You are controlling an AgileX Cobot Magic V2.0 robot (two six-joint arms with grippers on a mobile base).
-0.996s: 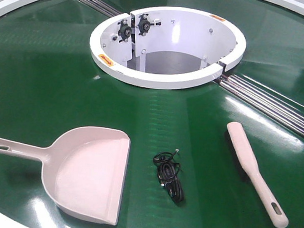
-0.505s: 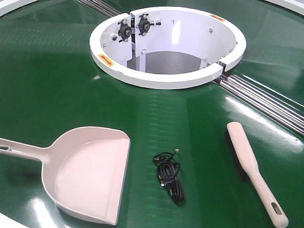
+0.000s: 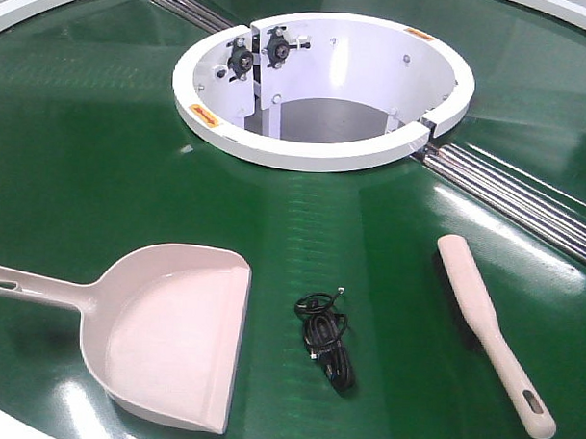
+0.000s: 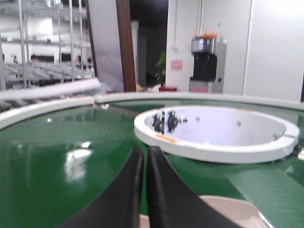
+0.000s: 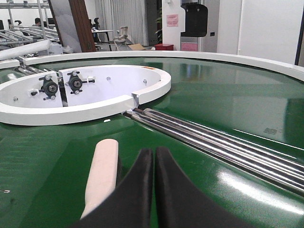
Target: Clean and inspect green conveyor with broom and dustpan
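Both tools are lying flat on the green conveyor desk [image 3: 83,174]. From the white ring [image 3: 319,158], the dustpan [image 3: 168,340] sits out toward 7 o'clock with its handle pointing to 9 o'clock. The broom [image 3: 487,327] is toward 4 o'clock, handle end aimed at 5. A bundled black cable [image 3: 327,344] lies between them, touching neither. The left claw [image 4: 144,154] is closed on nothing, with the dustpan showing just below it. The right claw [image 5: 154,154] is pinched closed too and empty, with the broom just beside it at 9 o'clock.
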